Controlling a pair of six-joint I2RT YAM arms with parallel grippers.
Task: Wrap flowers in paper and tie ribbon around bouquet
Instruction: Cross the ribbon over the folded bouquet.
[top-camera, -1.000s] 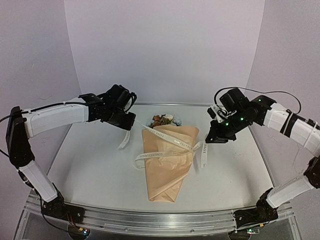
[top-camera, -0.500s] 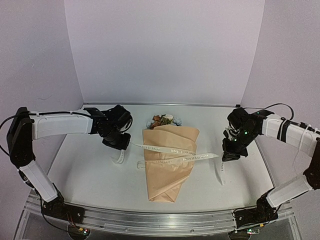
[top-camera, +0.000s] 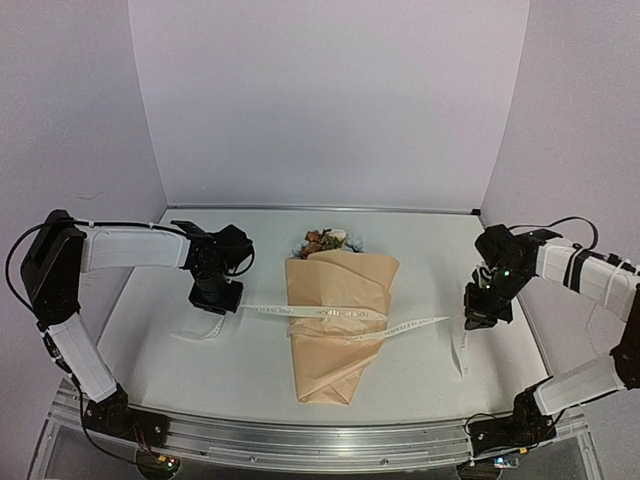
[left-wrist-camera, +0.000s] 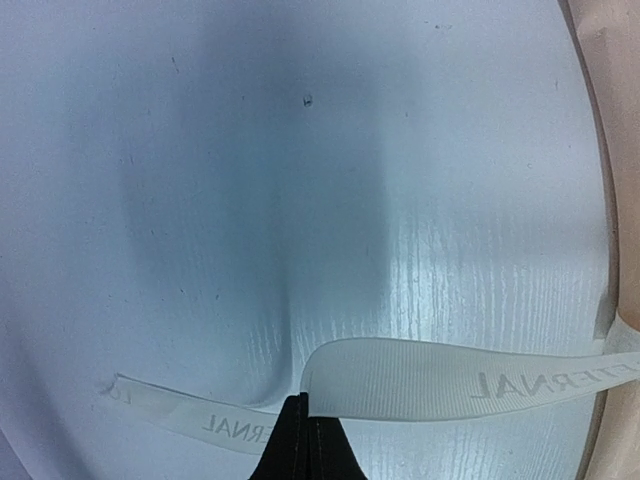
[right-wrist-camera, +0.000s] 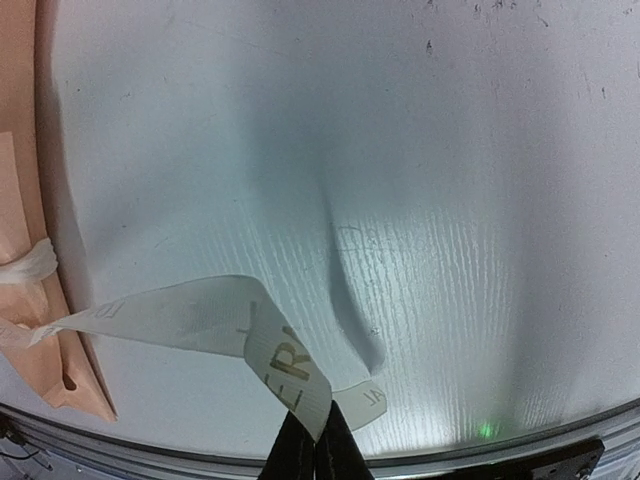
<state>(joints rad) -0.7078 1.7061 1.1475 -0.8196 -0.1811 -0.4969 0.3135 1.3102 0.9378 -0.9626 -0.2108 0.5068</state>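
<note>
Pale walls (top-camera: 330, 100) enclose a white table (top-camera: 150, 350) in the overhead view. The bouquet (top-camera: 335, 300) lies at its centre, narrow end toward the arms. Its tan paper (top-camera: 328, 370) is folded into a cone that holds the flowers (top-camera: 328, 240), whose heads show only above the far, wide end. The ribbon (top-camera: 400, 327) runs straight across the cone's middle. The left gripper (top-camera: 215, 300) is closed on one end and the right gripper (top-camera: 478, 320) on the other, both low and well apart from the cone.

From the left wrist, the closed fingertips (left-wrist-camera: 305, 440) pinch the ribbon's (left-wrist-camera: 450, 375) lower edge. A short loose tail lies on the table, and the paper's edge (left-wrist-camera: 615, 150) sits at the far right.

From the right wrist, the closed fingertips (right-wrist-camera: 312, 450) clamp the ribbon (right-wrist-camera: 190, 315), which twists back toward the paper (right-wrist-camera: 20, 200). It bunches at the paper's edge, but whether that is a knot I cannot tell.

The step looks like drawing the ribbon snug. It should go best with both ends pulled evenly, low and directly opposite each other. Uneven tension would likely drag or roll the cone, and too much could crease the paper or pinch the stems inside.
</note>
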